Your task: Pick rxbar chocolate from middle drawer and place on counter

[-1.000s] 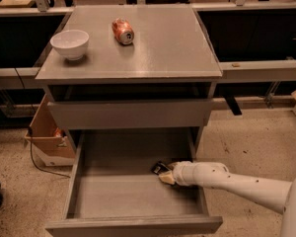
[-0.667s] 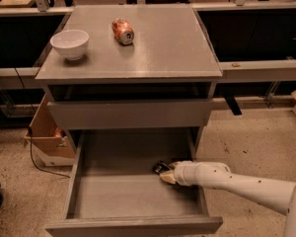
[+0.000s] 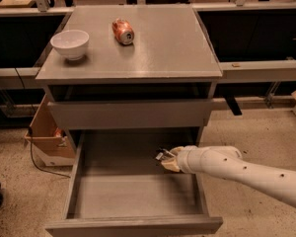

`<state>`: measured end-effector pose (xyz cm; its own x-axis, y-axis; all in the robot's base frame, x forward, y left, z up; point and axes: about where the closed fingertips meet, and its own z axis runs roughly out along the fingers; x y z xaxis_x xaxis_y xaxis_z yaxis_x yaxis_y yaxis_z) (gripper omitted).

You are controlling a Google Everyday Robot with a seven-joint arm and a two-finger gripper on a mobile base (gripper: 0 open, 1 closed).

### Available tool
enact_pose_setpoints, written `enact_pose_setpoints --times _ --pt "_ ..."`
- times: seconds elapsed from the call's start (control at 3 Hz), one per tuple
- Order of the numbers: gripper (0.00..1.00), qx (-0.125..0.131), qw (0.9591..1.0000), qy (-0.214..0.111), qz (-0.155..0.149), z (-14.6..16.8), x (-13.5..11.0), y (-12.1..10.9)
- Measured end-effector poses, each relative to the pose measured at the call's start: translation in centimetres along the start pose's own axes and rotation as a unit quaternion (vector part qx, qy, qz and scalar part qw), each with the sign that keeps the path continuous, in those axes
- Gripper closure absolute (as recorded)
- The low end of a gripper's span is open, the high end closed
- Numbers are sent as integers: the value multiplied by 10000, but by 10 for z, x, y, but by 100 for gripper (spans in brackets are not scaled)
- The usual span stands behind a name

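The middle drawer (image 3: 113,196) is pulled wide open, and its grey floor is bare. My gripper (image 3: 166,160) reaches into it from the right on a white arm, near the back right of the drawer. It is shut on the rxbar chocolate (image 3: 160,155), a small dark bar with white print that sticks out to the left of the fingertips, a little above the drawer floor. The counter (image 3: 167,53) is the grey top of the cabinet, above the gripper.
A white bowl (image 3: 69,43) stands at the counter's left. A crushed orange soda can (image 3: 123,31) lies at its back middle. A shallower closed drawer front (image 3: 130,113) sits above the open drawer. A cardboard box (image 3: 45,135) stands on the floor to the left.
My gripper and forearm have risen slightly inside the drawer, and the dark bar has come up with the fingertips. Nothing on the counter has moved.
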<state>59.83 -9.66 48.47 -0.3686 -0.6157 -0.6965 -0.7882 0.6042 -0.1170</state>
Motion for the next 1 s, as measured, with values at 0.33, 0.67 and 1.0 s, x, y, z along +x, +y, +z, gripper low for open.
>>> enact_pose_setpoints --times 0.33,0.67,1.0 --pt "100 172 9994 49 -285 -59 -35 -12" --pt "100 421 9970 212 -617 -119 -67 -24" --pt "100 410 9971 207 -606 -118 -66 -23"
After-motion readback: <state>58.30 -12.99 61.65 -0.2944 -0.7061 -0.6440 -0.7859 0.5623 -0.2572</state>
